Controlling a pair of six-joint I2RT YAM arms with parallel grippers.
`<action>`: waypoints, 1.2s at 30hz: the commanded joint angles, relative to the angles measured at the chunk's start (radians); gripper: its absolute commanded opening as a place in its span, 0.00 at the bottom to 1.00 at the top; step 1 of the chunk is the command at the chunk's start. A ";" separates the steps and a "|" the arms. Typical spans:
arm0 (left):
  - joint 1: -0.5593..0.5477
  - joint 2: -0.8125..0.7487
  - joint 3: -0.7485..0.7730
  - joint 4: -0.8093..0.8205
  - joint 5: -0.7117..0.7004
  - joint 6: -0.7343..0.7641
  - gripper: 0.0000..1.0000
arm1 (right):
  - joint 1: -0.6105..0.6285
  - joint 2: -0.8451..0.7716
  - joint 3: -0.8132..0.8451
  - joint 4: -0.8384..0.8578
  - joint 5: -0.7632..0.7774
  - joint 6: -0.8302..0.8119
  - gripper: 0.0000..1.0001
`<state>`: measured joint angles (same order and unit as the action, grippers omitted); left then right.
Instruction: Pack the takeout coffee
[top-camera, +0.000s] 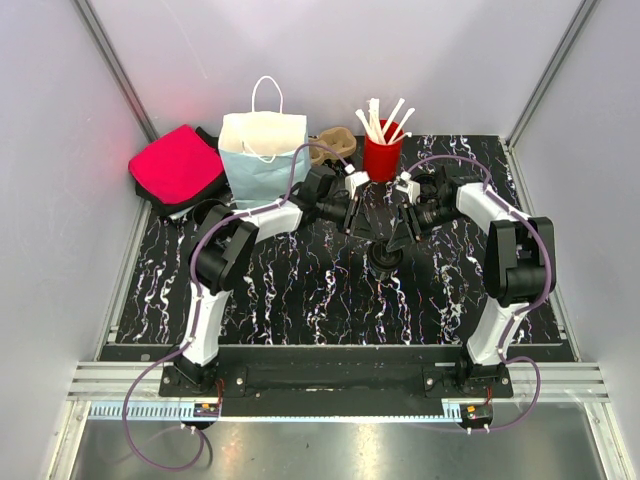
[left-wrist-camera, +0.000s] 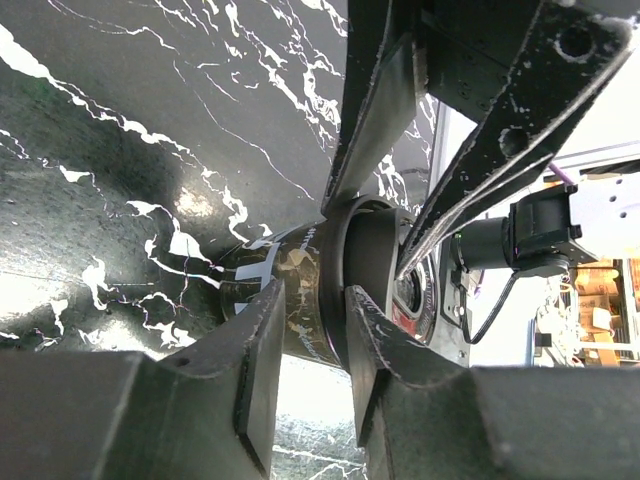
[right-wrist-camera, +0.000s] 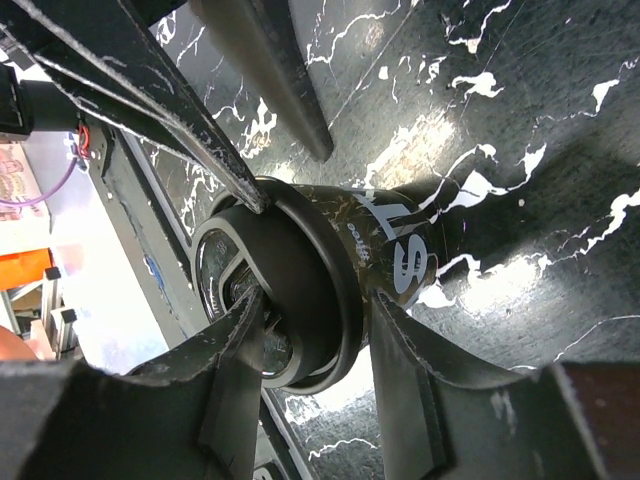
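The coffee cup (top-camera: 383, 262) stands near the middle of the counter (top-camera: 300, 295), slightly toward the right edge. It is upright: its long axis runs straight up from the counter, base down, and the black lid faces the ceiling. Pale lettering shows on its dark side wall in the right wrist view.

Both arms reach in over it from opposite sides. The left tool (left-wrist-camera: 313, 296) comes in on the left of the cup. One finger (left-wrist-camera: 262, 360) is outside the wall and the other is over the lid, so the lid's rim sits in the narrow gap between them. The right tool (right-wrist-camera: 318, 300) straddles the rim the same way on the opposite side, with a wider gap. I cannot tell whether either tool is actually clenched on the rim or only set astride it.

Along the far edge stand a red cup of white stirrers (top-camera: 382, 158), a brown cup carrier (top-camera: 336, 144) and a pale paper bag (top-camera: 262, 150) with handles. A red pouch (top-camera: 178, 168) lies at the far left corner. All of these are well apart from the coffee cup.
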<state>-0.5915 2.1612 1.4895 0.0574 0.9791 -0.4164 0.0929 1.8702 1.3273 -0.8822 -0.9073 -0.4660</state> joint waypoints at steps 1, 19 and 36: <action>-0.048 0.084 -0.067 -0.208 -0.123 0.110 0.37 | 0.028 0.007 -0.050 0.055 0.212 -0.049 0.47; -0.045 0.095 -0.064 -0.222 -0.138 0.114 0.53 | 0.057 -0.051 -0.082 0.088 0.265 -0.042 0.46; 0.051 -0.215 -0.034 -0.099 -0.076 0.065 0.72 | 0.062 -0.114 -0.128 0.138 0.301 -0.017 0.45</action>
<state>-0.5591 2.0464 1.4666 -0.1116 0.8974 -0.3561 0.1394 1.7473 1.2373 -0.8074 -0.8032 -0.4324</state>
